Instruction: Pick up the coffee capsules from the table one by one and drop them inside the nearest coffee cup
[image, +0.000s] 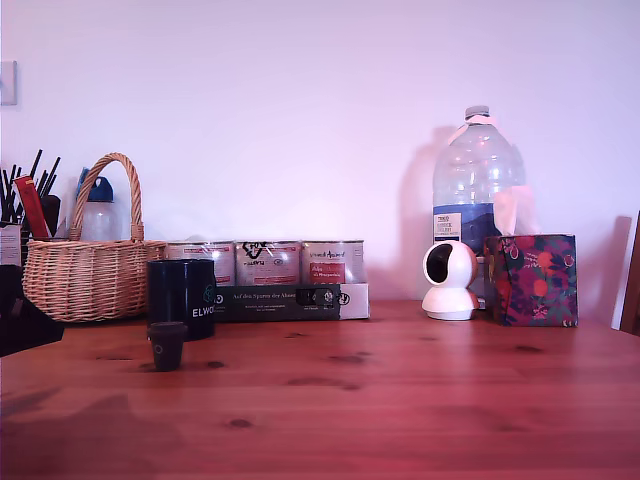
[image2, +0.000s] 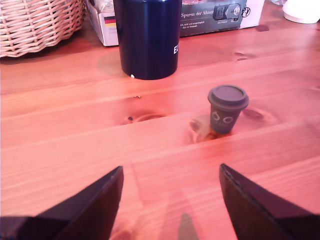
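Observation:
A small dark coffee capsule stands on the wooden table, wide rim up, just in front of the coffee cup, a dark navy mug with white lettering. In the wrist view the capsule is ahead of my gripper and off toward one finger, with bare table between them. The mug stands farther back. The gripper is open and holds nothing. My arm does not show clearly in the exterior view.
A wicker basket stands at the exterior view's left. Silver tins and a flat dark box line up behind the mug. A white camera, a water bottle and a floral tissue box stand at the right.

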